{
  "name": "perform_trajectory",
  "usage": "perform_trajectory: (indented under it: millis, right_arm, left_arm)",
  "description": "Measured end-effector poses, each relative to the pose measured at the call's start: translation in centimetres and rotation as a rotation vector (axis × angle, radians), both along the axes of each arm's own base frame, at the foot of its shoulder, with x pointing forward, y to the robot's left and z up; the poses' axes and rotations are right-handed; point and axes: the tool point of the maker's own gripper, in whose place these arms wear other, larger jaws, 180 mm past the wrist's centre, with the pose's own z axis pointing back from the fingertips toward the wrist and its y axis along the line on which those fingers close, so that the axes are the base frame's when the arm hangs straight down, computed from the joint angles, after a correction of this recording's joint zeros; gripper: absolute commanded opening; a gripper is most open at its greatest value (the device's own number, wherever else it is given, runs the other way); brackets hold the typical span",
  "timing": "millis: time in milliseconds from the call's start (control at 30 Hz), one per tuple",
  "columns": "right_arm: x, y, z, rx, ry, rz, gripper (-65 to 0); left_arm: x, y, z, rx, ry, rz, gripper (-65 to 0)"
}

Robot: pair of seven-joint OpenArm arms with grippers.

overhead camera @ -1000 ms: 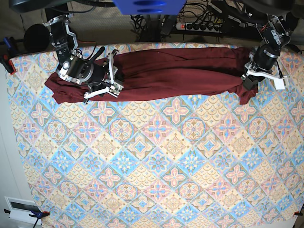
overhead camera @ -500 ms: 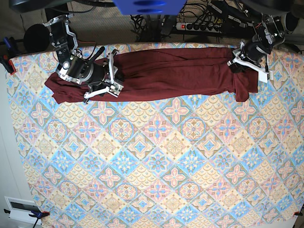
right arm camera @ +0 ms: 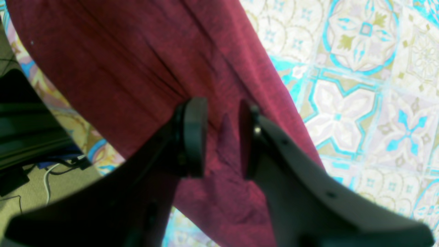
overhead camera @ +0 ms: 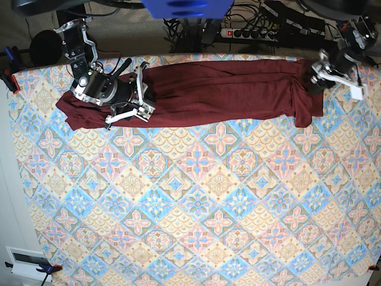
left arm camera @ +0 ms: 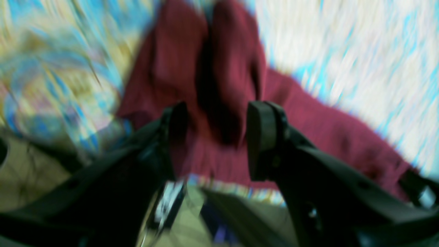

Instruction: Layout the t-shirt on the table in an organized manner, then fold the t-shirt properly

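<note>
The soft maroon t-shirt lies as a long wrinkled band along the far edge of the patterned worktop. The right end effector hovers partly open over a fabric ridge; the left end effector is spread apart above the cloth

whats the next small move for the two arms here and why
Probably keep the right gripper still and lower the left one to grasp the cloth. The t-shirt lies bunched in a narrow band along the far edge. The right gripper is partly open above the cloth, and the left gripper looks open above cloth, though that view is blurred, so it would need to come down before closing.
</note>
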Motion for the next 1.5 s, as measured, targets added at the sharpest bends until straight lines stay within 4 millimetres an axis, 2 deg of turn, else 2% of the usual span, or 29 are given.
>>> perform_trajectory:
  millis: [67,167,267,467,567,833,1067,1400,1500]
  right_arm:
    - [0.0,0.0,0.0,-0.001,-0.001,0.000,-49.5]
    - [0.0,0.0,0.0,0.000,0.000,0.000,-49.5]
    - [0.0,0.0,0.0,-0.001,0.000,0.000,-49.5]
    - [0.0,0.0,0.0,0.000,0.000,0.000,-49.5]
    - [0.0,0.0,0.0,0.000,-0.001,0.000,-49.5]
    - [0.0,0.0,0.0,0.000,0.000,0.000,-49.5]
    - [0.0,0.0,0.0,0.000,0.000,0.000,-49.5]
    - [0.0,0.0,0.0,-0.001,0.000,0.000,-49.5]
    - [0.0,0.0,0.0,-0.001,0.000,0.000,-49.5]
  left_arm:
    - [1.2,0.2,1.1,-0.010,-0.057,0.010,-37.1]
    - [1.8,0.2,0.9,-0.030,-0.066,0.023,-37.1]
    - [1.7,0.6,-1.3,-0.094,-0.032,0.071,-37.1]
    - [0.3,1.2,-5.5,-0.199,0.063,0.149,-37.1]
    - [0.7,0.8,-6.5,-0.272,0.060,0.169,-37.2]
    - [1.7,0.8,-6.4,-0.299,0.039,0.176,-37.3]
    - [2.8,0.0,-5.1,-0.377,-0.034,0.169,-37.4]
    - [3.0,-0.2,-4.7,-0.402,-0.053,0.168,-37.4]
    - [2.1,-0.6,-4.6,-0.433,-0.049,0.164,-37.5]
